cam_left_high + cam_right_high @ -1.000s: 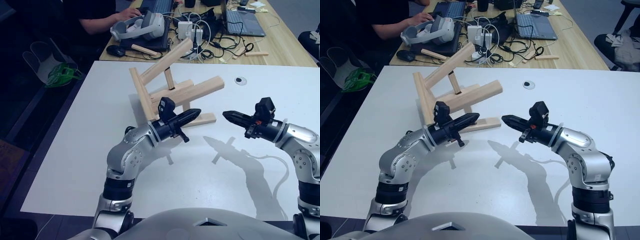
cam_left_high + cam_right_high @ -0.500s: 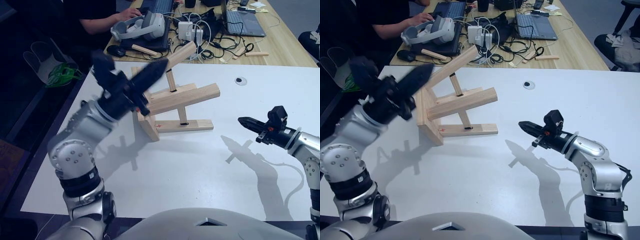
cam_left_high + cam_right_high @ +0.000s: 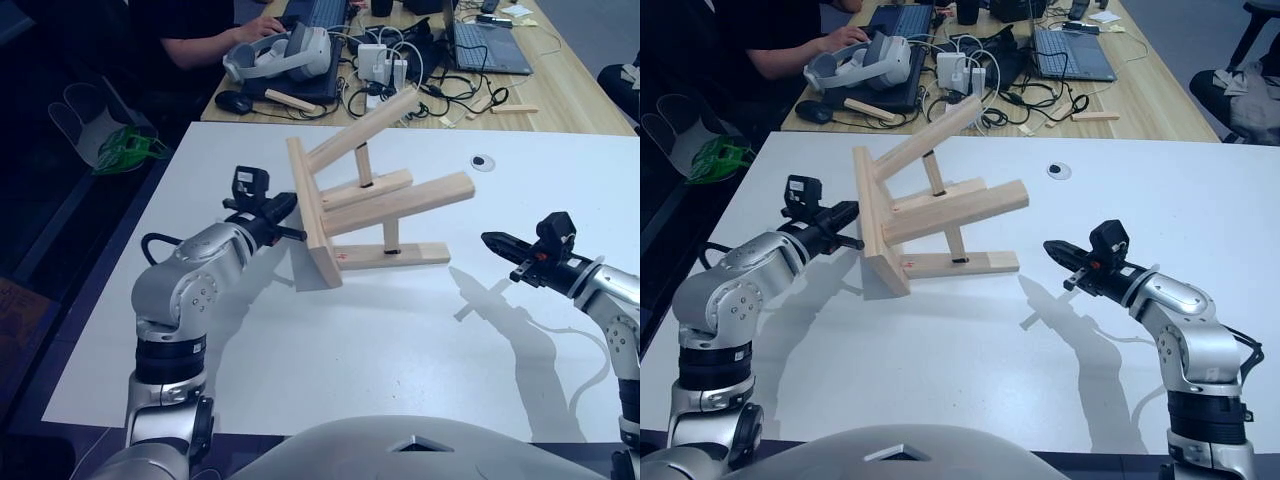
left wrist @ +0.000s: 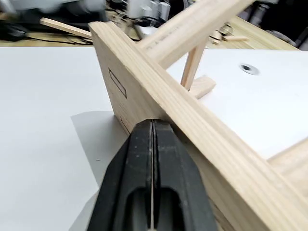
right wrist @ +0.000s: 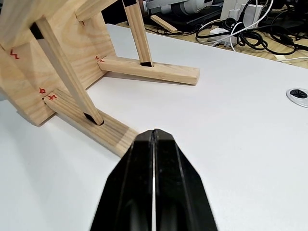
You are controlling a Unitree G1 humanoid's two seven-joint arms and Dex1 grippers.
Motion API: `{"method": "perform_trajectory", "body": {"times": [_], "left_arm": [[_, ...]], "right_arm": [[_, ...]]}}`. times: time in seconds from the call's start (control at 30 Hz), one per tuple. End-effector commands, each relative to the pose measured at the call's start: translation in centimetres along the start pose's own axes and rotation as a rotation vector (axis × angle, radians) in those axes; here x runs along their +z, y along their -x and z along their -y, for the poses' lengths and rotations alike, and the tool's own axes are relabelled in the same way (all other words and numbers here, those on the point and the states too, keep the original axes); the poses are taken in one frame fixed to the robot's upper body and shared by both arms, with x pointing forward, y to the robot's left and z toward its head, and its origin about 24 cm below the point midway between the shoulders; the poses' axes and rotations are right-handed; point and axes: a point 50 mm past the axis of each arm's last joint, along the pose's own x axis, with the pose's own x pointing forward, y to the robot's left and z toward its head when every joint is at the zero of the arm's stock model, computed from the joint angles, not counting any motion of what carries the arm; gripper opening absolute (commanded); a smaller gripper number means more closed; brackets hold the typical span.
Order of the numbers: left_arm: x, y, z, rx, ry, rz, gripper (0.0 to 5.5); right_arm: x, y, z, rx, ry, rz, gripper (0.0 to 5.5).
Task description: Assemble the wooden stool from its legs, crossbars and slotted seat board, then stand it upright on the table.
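Note:
The wooden stool is put together and lies tipped on the white table. Its seat board stands on one edge at the left and the legs point right, two of them angled upward. My left gripper is shut with nothing in it. Its tip is at the seat board's outer face, touching or nearly touching. My right gripper is shut and empty. It hovers low over the table, a short way right of the free end of the lowest leg. In the right wrist view a nearer leg ends just ahead of the fingertips.
A small round disc lies on the table at the back right. Behind the table is a wooden desk with laptops, cables, a headset and loose wooden sticks. The table's left edge drops off beside my left arm.
My left arm swung from the stool's front, up and over, down to the seat board's outer side. The stool slid right and tilted more. My right gripper drew back to the right.

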Motion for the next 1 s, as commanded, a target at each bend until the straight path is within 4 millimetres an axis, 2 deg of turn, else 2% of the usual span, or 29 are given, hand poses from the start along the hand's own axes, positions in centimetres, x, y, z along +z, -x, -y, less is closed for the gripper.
{"method": "perform_trajectory", "body": {"times": [0.03, 0.17, 0.3, 0.43, 0.67, 0.77, 0.83, 1.0], "left_arm": [[-0.9, 0.1, 1.6, -0.114, -0.007, -0.063, 0.04], [-1.2, 0.2, 3.0, -0.197, -0.013, -0.095, 0.04], [-1.4, 0.2, 4.2, -0.266, -0.017, -0.114, 0.04], [-0.7, -1.4, 6.4, -0.358, -0.025, -0.086, 0.04], [-0.3, -2.9, 9.4, -0.489, -0.054, -0.088, 0.04], [0.1, -3.9, 11.1, -0.549, -0.069, -0.073, 0.04], [0.2, -4.6, 12.0, -0.574, -0.075, -0.068, 0.04], [0.1, -6.2, 12.7, -0.559, -0.077, -0.064, 0.04]], "right_arm": [[0.1, -0.1, 0.1, -0.01, 0.015, 0.0, 0.0], [0.3, 0.1, 0.7, -0.026, 0.031, -0.003, 0.0], [1.0, 1.1, 3.1, -0.161, 0.065, 0.022, 0.0], [0.4, 1.9, 4.4, -0.235, 0.07, -0.007, 0.0], [-2.6, 3.0, 3.6, -0.148, 0.063, -0.176, 0.0], [-4.0, 2.8, 1.7, -0.029, 0.05, -0.246, 0.0], [-4.0, 2.4, 1.4, -0.017, 0.044, -0.229, 0.0], [-3.3, 1.8, 1.2, 0.006, 0.043, -0.199, 0.0]]}}
